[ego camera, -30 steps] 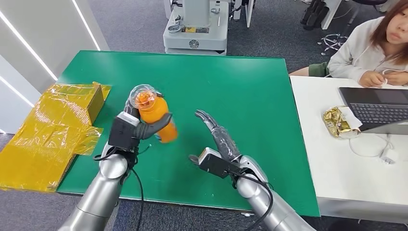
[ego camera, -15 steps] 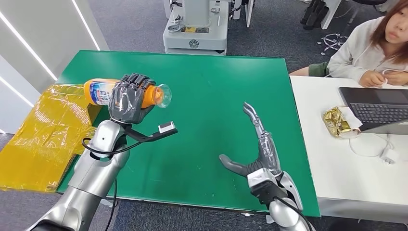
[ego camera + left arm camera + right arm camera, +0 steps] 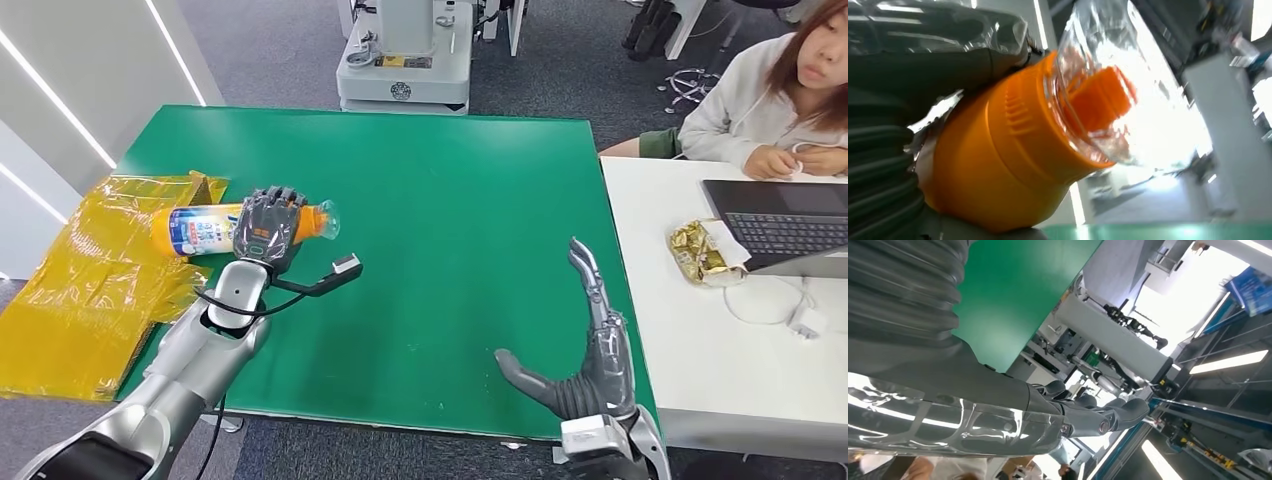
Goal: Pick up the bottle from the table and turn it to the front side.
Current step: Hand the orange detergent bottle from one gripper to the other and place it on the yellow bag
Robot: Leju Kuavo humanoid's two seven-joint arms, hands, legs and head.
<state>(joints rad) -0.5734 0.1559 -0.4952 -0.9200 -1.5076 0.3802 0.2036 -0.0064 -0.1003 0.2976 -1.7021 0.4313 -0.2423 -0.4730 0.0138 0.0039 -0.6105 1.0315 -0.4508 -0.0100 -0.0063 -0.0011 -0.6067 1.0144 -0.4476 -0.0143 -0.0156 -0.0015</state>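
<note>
The green table spreads beneath both hands and runs on ahead of them. To the right of the right hand stands a white desk, where a person sits with a laptop and a gold foil wrapper lying beside it. Just left of the left hand, a cardboard box covered in yellow plastic wrap hangs over the table's left edge. Well ahead of both hands, beyond the far edge of the table, stands a grey-white machine base.

The left hand is clamped around an orange bottle, fingers wrapped over its neck end. The bottle lies about level, label end pointing out to the hand's left over the yellow wrap, cap end poking out to its right. The bottle is clear of the table. In the left wrist view, a clear plastic cover sits over the bottle's orange cap.

The right hand stands near the table's front right corner, well apart from the bottle, fingers straight and apart with the thumb out to the side, holding nothing.
</note>
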